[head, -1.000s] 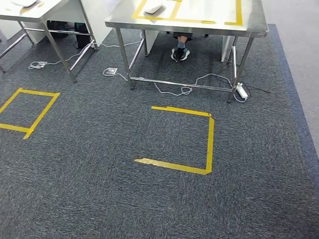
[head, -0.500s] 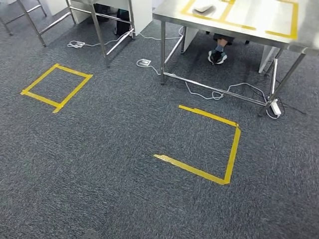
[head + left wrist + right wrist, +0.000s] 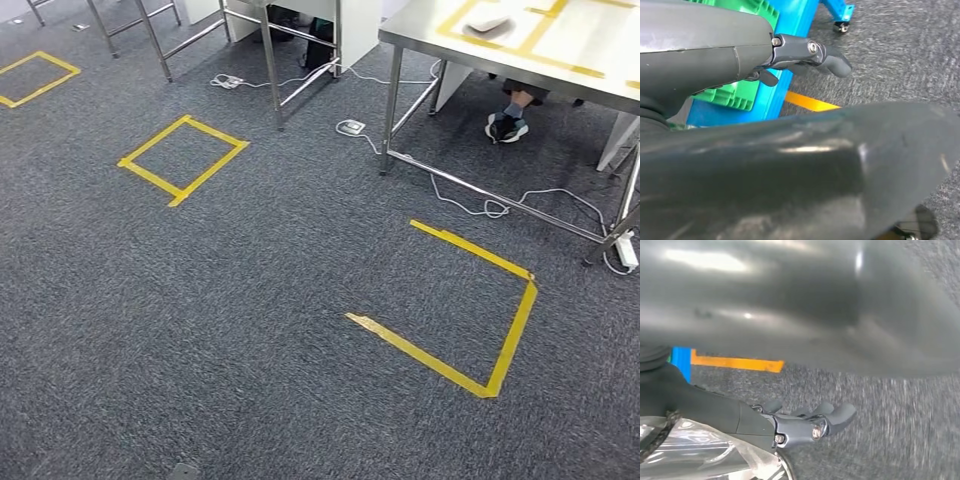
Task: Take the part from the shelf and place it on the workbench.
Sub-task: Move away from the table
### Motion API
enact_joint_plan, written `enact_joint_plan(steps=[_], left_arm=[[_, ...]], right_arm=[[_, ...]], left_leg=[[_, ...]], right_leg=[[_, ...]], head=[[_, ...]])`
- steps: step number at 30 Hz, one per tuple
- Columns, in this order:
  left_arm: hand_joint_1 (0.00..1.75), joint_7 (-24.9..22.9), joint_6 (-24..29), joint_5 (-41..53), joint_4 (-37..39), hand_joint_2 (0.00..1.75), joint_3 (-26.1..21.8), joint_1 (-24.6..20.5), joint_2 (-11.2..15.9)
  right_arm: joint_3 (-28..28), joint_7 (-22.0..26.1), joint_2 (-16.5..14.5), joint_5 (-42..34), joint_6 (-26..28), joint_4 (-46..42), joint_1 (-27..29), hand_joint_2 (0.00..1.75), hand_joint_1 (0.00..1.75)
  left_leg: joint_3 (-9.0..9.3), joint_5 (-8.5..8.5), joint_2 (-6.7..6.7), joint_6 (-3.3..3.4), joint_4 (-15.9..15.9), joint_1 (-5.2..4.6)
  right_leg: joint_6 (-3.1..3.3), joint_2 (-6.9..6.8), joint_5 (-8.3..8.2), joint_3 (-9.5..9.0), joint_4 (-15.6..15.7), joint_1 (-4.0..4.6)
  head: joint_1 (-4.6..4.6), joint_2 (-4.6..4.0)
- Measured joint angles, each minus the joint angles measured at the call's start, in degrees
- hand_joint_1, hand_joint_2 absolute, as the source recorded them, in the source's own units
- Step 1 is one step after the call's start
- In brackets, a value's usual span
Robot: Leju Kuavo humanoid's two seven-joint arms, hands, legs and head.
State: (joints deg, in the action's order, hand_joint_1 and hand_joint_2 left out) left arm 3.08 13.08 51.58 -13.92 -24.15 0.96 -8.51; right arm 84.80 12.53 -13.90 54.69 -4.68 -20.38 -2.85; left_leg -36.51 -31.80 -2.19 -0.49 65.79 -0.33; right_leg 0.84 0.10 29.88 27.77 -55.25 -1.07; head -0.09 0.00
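Left hand: the left hand (image 3: pixel 806 52) hangs by the robot's side, fingers stretched out straight with nothing between them.
Right hand: the right hand (image 3: pixel 810 422) also hangs low. A clear plastic wrap (image 3: pixel 704 450) lies against it, but I cannot tell whether the fingers are clamped on it.
Part: probably whatever is inside that wrap, though the contents are too blurred to name.
Shelf: a blue shelf (image 3: pixel 791 30) on wheels, carrying a green crate (image 3: pixel 734 95), stands close beside the left arm.
Progress: judging by this, the robot is between shelf and workbench. The pick-up may be done; the walk and the placing are left.
Floor marks: a closed tape square (image 3: pixel 181 158) lies to the left, and an open tape mark (image 3: pixel 460 310) lies just in front of the workbench, likely the standing spot.
Second table: its steel legs (image 3: pixel 272 60) stand behind the closed square.
Workbench: the steel workbench (image 3: pixel 423 35) is at the upper right, with yellow tape on top and a white object (image 3: pixel 487 22) inside the marks.
In the way: a white cable (image 3: pixel 460 205) trails under the workbench, a person's shoes (image 3: pixel 507 127) rest below it, and a power strip (image 3: pixel 625 250) lies by its right legs.
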Motion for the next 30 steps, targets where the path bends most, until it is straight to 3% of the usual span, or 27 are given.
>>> enact_joint_plan(steps=[2, 3, 5, 6, 8, 9, 11, 12, 14, 15, 17, 18, 19, 20, 22, 24, 26, 27, 28, 30], left_arm=[[0.0, 0.0, -0.18, 0.0, 0.0, 0.0, 0.0, -0.09, 0.01], [0.0, 0.0, -0.23, 0.0, 0.0, 0.0, 0.0, -0.04, 0.02], [0.0, 0.0, -0.25, 0.01, 0.0, 0.0, 0.0, 0.08, 0.05], [0.0, 0.0, -0.25, 0.01, 0.0, 0.0, 0.0, 0.04, 0.04], [0.0, 0.0, -0.25, 0.07, 0.0, 0.0, 0.0, -0.2, -0.02], [0.0, 0.0, -0.25, 0.15, 0.0, 0.0, 0.0, -0.26, -0.06], [0.0, 0.0, -0.23, 0.31, 0.0, 0.0, -0.03, -0.14, -0.04], [0.0, 0.0, -0.22, 0.37, 0.0, 0.0, -0.05, -0.06, -0.01], [0.0, -0.01, -0.21, 0.42, 0.0, 0.0, -0.11, -0.13, -0.02], [0.0, -0.02, -0.2, 0.44, 0.0, 0.0, -0.13, -0.21, -0.07], [0.0, -0.02, -0.2, 0.46, 0.0, 0.0, -0.13, -0.33, -0.15], [0.0, -0.02, -0.21, 0.47, 0.0, 0.0, -0.14, -0.31, -0.16], [0.0, -0.02, -0.21, 0.47, 0.0, 0.0, -0.15, -0.28, -0.16], [0.0, -0.02, -0.22, 0.47, 0.0, 0.0, -0.16, -0.28, -0.17], [0.0, -0.02, -0.22, 0.48, 0.0, 0.0, -0.18, -0.39, -0.27], [0.0, -0.02, -0.22, 0.49, 0.0, 0.0, -0.19, -0.48, -0.35], [0.0, -0.02, -0.22, 0.5, 0.01, 0.0, -0.21, -0.31, -0.39], [0.0, -0.02, -0.22, 0.5, 0.02, 0.0, -0.23, -0.16, -0.38], [0.0, -0.02, -0.22, 0.5, 0.02, 0.0, -0.25, -0.11, -0.36], [0.0, -0.02, -0.22, 0.5, 0.02, 0.0, -0.26, -0.27, -0.31]], right_arm=[[0.01, -0.03, 0.0, 0.0, 0.01, 0.01, 0.13, 0.0, 0.0], [0.01, -0.03, 0.0, 0.0, 0.02, 0.01, 0.11, 0.0, 0.0], [0.01, -0.04, 0.0, 0.0, 0.07, 0.02, 0.02, 0.0, 0.0], [0.01, -0.04, 0.01, 0.0, 0.09, 0.02, -0.02, 0.0, 0.0], [0.01, -0.05, 0.02, 0.01, 0.18, 0.04, -0.1, 0.0, 0.0], [0.01, -0.06, 0.02, 0.02, 0.26, 0.04, -0.18, 0.0, 0.0], [-0.01, -0.07, 0.02, 0.02, 0.45, 0.06, -0.45, 0.0, 0.0], [-0.02, -0.06, 0.02, 0.03, 0.53, 0.07, -0.59, 0.0, 0.0], [-0.02, -0.06, 0.02, 0.04, 0.58, 0.09, -0.69, 0.0, 0.0], [-0.01, -0.06, 0.03, 0.04, 0.6, 0.1, -0.6, 0.0, 0.0], [0.0, -0.09, 0.03, 0.04, 0.61, 0.15, -0.33, 0.0, 0.0], [-0.01, -0.09, 0.04, 0.04, 0.61, 0.19, -0.25, 0.0, 0.0], [-0.01, -0.09, 0.04, 0.03, 0.61, 0.22, -0.21, 0.0, 0.0], [-0.02, -0.09, 0.04, 0.03, 0.6, 0.24, -0.22, 0.0, 0.0], [0.0, -0.09, 0.15, 0.03, 0.61, 0.26, -0.23, 0.0, 0.0], [0.01, -0.12, 0.3, 0.03, 0.63, 0.31, -0.23, 0.0, 0.0], [-0.01, -0.16, 0.36, 0.03, 0.62, 0.36, -0.32, 0.0, 0.0], [-0.02, -0.15, 0.37, 0.02, 0.62, 0.38, -0.4, 0.0, 0.0], [-0.02, -0.14, 0.38, 0.02, 0.62, 0.39, -0.42, 0.0, 0.0], [-0.02, -0.13, 0.4, 0.02, 0.6, 0.41, -0.26, 0.0, 0.0]], left_leg=[[-3.0, -2.43, 1.46, -0.68, 6.5, 0.54], [-3.26, -2.15, 1.73, -0.92, 7.24, 0.79], [-0.48, 1.1, 2.69, -1.2, 2.27, 1.19], [1.72, 2.71, 4.24, -1.27, -1.8, 1.22], [4.66, 4.29, 6.42, -0.68, -7.37, 1.01], [4.99, 4.19, 6.82, -0.24, -8.18, 0.81], [4.72, 4.2, 5.48, 0.78, -8.25, 0.63], [4.66, 4.29, 4.88, 1.2, -8.35, 0.65], [4.62, 4.5, 3.54, 1.98, -8.57, 0.77], [4.54, 4.51, 2.83, 2.21, -8.57, 0.68], [4.49, 4.46, 1.14, 2.5, -8.56, 0.44], [4.55, 4.44, 0.24, 2.56, -8.54, 0.3], [4.65, 4.41, -0.68, 2.58, -8.53, 0.17], [4.79, 4.39, -1.59, 2.59, -8.52, 0.06], [4.88, 4.34, -3.22, 2.46, -8.42, -0.02], [4.45, 4.42, -4.61, 1.96, -8.28, 0.14], [3.97, 4.66, -5.8, 1.13, -8.33, 0.4], [3.8, 4.53, -5.32, 0.78, -8.12, 0.42], [3.36, 3.88, -4.0, 0.49, -7.15, 0.37], [0.86, 0.86, -0.24, 0.0, -1.68, 0.36]], right_leg=[[-0.02, -1.95, 0.22, 0.0, -0.03, 0.01], [-0.11, -2.82, 0.38, 0.02, -0.04, -0.03], [-0.45, -4.39, 0.8, -0.19, -0.04, -0.13], [-0.77, -5.1, 1.11, -0.46, -0.06, -0.06], [-1.61, -6.33, 1.77, -1.08, -0.13, 0.21], [-2.01, -6.86, 1.99, -1.36, -0.14, 0.35], [-2.68, -7.61, 2.26, -1.94, -0.06, 0.2], [-2.98, -6.77, 2.77, -1.95, -0.45, 0.06], [-3.31, -3.36, 5.45, -0.08, -4.55, -0.14], [-3.27, -1.62, 7.33, 1.81, -8.42, -0.1], [-3.05, -0.39, 9.8, 6.14, -16.12, 0.0], [-2.88, -0.23, 9.38, 7.41, -17.57, 0.03], [-2.66, -0.07, 7.77, 7.62, -16.69, 0.05], [-2.36, 0.32, 5.26, 6.77, -13.65, 0.08], [-1.71, 2.76, 1.08, 4.08, -6.04, 0.07], [-1.44, 4.63, 0.11, 2.44, -2.23, 0.13], [-1.25, 4.03, 0.16, 1.91, -1.61, 0.23], [-1.02, 3.4, -0.03, 1.67, -1.29, 0.19], [-0.74, 2.64, -0.19, 1.4, -0.94, 0.1], [-0.35, 0.71, -0.23, 0.9, -0.5, 0.05]], head=[[-0.13, -0.01], [-0.14, -0.01], [-0.15, 0.0], [-0.21, 0.0], [-0.23, 0.0], [-0.24, 0.0], [-0.15, -0.01], [-0.07, -0.01], [0.2, -0.01], [0.35, 0.0], [0.42, 0.0], [0.41, 0.0], [0.4, 0.0], [0.4, 0.0], [0.36, 0.0], [0.3, 0.0], [0.28, 0.0], [0.24, 0.0], [0.09, 0.0], [-0.23, 0.0]])
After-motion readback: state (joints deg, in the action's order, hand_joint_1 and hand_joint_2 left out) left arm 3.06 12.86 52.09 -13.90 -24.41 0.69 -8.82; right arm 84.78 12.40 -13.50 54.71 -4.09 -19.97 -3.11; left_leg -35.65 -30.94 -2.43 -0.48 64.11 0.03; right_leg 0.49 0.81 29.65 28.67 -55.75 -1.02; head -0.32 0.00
